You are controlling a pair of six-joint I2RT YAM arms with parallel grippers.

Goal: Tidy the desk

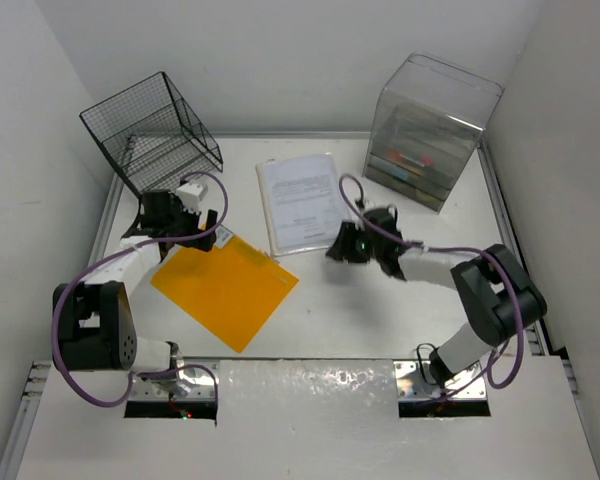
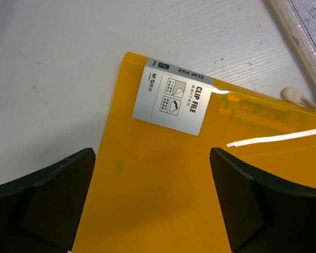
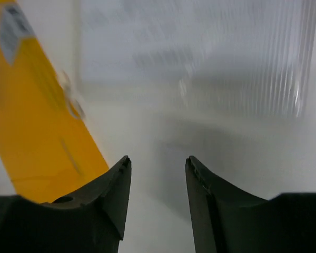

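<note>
Folder (image 1: 225,290) lies flat on the table (image 1: 360,320), front left; paper sheets (image 1: 298,203) just behind it, centre; wire rack (image 1: 155,130) back left, drawer box (image 1: 430,130) back right.

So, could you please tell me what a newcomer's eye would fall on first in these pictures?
The bright orange clip file stands out first, lying flat on the near left of the white desk, with the left tool open above its labelled corner. Next come the black wire rack, tilted at the far left corner, and the clear drawer box at the far right.
</note>
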